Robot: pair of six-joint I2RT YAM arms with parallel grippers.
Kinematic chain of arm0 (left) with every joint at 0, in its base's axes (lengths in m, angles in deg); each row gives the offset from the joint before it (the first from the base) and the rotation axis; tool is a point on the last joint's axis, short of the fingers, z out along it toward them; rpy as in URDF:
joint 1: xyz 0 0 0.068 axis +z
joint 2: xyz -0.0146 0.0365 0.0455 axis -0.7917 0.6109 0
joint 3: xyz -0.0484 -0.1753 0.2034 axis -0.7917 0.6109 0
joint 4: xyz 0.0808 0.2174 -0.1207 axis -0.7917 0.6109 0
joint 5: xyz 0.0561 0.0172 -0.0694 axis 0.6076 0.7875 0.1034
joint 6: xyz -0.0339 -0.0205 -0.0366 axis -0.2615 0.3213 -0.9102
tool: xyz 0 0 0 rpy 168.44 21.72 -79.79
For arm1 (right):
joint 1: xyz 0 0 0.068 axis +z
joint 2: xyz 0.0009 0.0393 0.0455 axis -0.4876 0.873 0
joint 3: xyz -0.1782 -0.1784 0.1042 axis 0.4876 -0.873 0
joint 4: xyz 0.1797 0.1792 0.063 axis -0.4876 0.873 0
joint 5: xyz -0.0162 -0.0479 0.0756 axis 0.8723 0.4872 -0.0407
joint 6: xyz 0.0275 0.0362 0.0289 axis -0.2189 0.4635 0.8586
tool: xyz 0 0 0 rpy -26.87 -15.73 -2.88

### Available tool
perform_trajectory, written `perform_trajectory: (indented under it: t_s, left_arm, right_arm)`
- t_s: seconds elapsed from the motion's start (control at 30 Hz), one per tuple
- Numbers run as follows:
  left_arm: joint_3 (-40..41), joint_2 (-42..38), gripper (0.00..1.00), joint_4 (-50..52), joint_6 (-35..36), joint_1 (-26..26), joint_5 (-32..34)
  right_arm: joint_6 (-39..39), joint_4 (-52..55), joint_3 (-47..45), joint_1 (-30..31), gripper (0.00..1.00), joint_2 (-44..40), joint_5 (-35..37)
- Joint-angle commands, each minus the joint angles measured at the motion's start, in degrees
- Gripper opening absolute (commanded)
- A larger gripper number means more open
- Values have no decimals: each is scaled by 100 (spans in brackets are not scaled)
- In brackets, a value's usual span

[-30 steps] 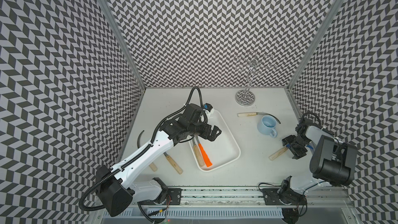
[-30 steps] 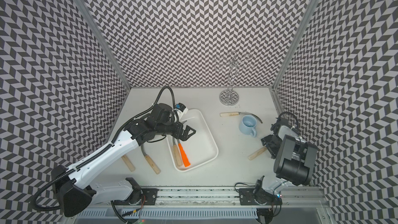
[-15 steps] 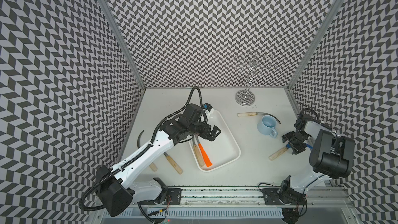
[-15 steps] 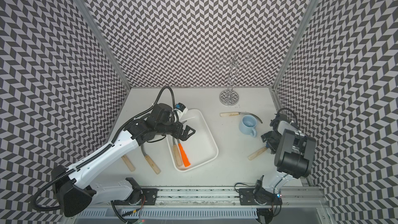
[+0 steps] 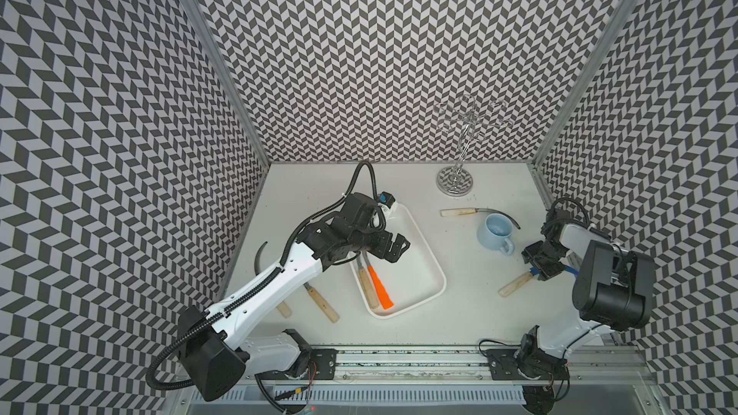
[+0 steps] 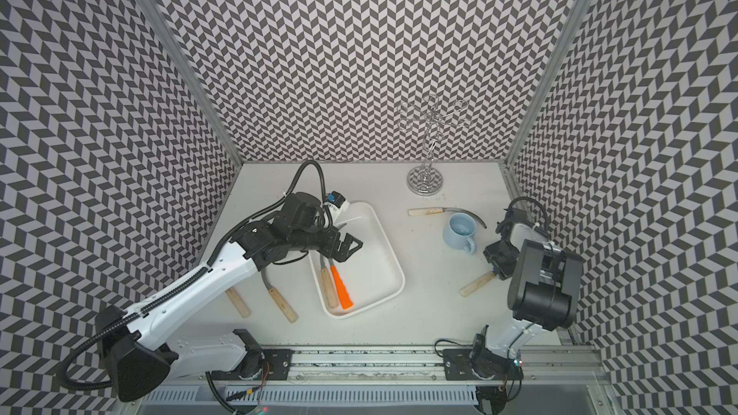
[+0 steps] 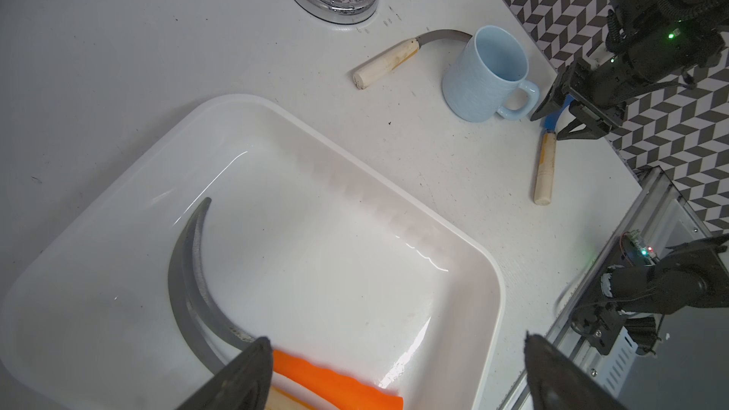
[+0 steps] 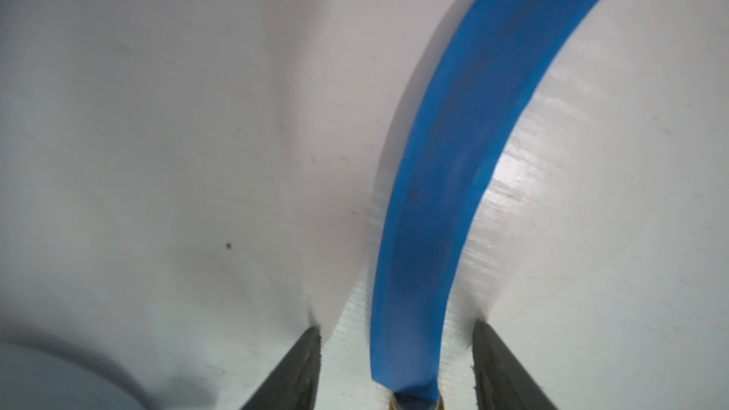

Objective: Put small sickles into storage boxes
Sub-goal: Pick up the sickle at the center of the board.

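Just beside the mug (image 5: 495, 231), the right gripper (image 8: 396, 326) stands spread astride the neck of the stiff, thin, light blue-bladed sickle (image 5: 516, 286), apparently not yet pinching; its wooden handle looks the surer hold.

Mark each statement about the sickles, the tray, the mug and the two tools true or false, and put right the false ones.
1. The orange-handled sickle and a pale-handled sickle lie in the white tray. True.
2. The left tool holds a sickle. False: it is open and empty above the tray.
3. The light blue mug lies on its side. False: it stands upright, mouth up.
4. The right tool has a finger on each side of the blue blade. True; a gap shows on each side of the blade.
5. A wooden-handled sickle lies on the table beside the mug. True.
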Motion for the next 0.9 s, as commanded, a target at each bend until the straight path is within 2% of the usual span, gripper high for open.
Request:
perform_trajectory:
  t_s: [0.0,0.37,0.87]
  left_arm:
    - [-172,6,100,78,89,-42,93]
    - [-164,12,100,72,89,-57,92]
    - [-138,-5,100,39,89,-84,72]
  right_arm:
    - [130,-648,-606,39,53,551,-145]
    - [31,-874,-844,39,42,535,-299]
    - [40,-961,-1215,170,41,269,-509]
